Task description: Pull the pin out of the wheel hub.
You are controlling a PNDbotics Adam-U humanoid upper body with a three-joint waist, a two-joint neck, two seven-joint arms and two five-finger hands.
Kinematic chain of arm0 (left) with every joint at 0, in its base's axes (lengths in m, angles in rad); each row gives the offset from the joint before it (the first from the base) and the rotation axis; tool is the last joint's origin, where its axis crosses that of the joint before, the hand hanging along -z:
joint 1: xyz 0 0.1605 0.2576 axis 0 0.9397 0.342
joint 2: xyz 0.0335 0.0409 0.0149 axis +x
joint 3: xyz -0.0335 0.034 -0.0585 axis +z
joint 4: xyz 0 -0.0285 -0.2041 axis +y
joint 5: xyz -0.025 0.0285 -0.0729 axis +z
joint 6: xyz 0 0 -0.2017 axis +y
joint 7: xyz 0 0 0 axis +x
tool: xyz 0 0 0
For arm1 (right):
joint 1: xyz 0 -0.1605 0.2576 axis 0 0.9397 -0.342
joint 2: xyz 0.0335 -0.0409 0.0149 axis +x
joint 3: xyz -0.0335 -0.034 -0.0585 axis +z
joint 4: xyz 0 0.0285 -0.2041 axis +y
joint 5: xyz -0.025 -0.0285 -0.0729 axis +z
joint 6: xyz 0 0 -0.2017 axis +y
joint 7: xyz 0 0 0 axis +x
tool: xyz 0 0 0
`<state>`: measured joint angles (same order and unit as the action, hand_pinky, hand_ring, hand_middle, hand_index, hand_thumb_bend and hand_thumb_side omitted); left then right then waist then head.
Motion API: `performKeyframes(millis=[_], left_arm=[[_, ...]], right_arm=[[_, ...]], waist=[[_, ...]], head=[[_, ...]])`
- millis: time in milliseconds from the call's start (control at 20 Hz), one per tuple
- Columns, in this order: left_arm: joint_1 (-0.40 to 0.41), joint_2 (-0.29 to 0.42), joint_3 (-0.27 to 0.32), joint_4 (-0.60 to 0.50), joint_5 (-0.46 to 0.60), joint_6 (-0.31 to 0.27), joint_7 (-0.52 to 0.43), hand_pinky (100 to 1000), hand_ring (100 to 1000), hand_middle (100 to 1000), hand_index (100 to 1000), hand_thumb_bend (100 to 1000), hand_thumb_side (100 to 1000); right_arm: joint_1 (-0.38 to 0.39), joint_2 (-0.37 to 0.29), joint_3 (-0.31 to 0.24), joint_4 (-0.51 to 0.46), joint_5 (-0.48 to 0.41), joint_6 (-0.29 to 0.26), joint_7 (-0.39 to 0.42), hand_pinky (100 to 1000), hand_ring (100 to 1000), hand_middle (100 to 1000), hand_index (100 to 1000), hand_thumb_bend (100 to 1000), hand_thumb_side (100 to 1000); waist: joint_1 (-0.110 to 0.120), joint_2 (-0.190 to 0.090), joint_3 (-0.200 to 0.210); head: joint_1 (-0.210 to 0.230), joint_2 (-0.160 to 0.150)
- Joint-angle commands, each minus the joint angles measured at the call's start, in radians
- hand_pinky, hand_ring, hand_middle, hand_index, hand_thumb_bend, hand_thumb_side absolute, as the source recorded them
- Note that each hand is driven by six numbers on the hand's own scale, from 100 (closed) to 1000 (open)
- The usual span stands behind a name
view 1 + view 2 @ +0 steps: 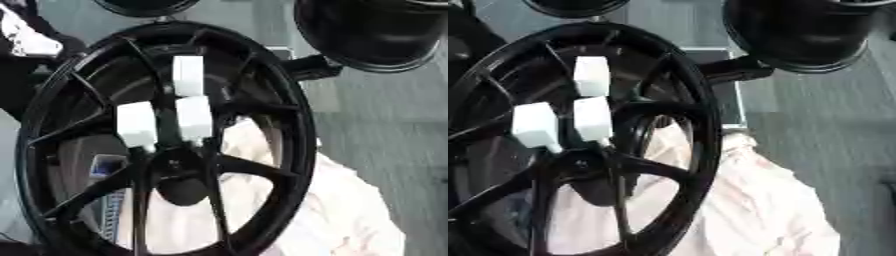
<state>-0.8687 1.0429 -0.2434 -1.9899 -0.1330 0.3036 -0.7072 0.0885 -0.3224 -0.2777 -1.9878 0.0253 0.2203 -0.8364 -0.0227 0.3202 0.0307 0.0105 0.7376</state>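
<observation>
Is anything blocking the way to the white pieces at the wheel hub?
Nothing visible does: the three white blocks stand bare in front of the spokes of the wheel. No hand shows in either view.

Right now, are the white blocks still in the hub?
In: three white blocks stand out from the black wheel hub; no hand shows.

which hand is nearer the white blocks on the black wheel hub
Cannot tell: neither hand shows clearly. Nothing touches the white blocks; a dark shape right of the black rim may be the right arm.
</observation>
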Motion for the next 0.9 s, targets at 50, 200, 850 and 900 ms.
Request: performKeyframes(millis=[50, 200, 850, 900], left_arm=[[-0.002, 0.046, 0.007, -0.010, 0.004, -0.005, 0.013, 807, 751, 673, 804, 490, 165], [0.015, 0.066, 0.003, -0.010, 0.009, -0.006, 0.046, 805, 747, 662, 805, 512, 194], [0.090, 0.135, -0.097, -0.010, -0.015, -0.005, 0.229, 791, 737, 645, 809, 646, 304], [0.094, 0.137, -0.107, -0.010, -0.016, -0.001, 0.236, 791, 737, 642, 809, 646, 305]], right_arm=[[-0.003, -0.023, -0.010, -0.012, 0.007, 0.003, -0.007, 488, 674, 571, 751, 100, 505], [-0.003, -0.024, -0.010, -0.012, 0.008, 0.002, -0.009, 487, 674, 571, 751, 100, 507], [-0.022, -0.024, -0.005, -0.012, 0.003, -0.004, -0.011, 485, 671, 570, 750, 100, 522], [-0.023, -0.024, -0.004, -0.012, 0.002, -0.005, -0.011, 485, 671, 570, 750, 100, 522]], waist=[[0.003, -0.018, 0.001], [0.006, -0.018, 0.003], [0.028, -0.001, 0.002], [0.028, 0.001, 0.001]], head=[[-0.001, -0.001], [-0.005, -0.003], [-0.014, -0.008], [-0.014, -0.009]])
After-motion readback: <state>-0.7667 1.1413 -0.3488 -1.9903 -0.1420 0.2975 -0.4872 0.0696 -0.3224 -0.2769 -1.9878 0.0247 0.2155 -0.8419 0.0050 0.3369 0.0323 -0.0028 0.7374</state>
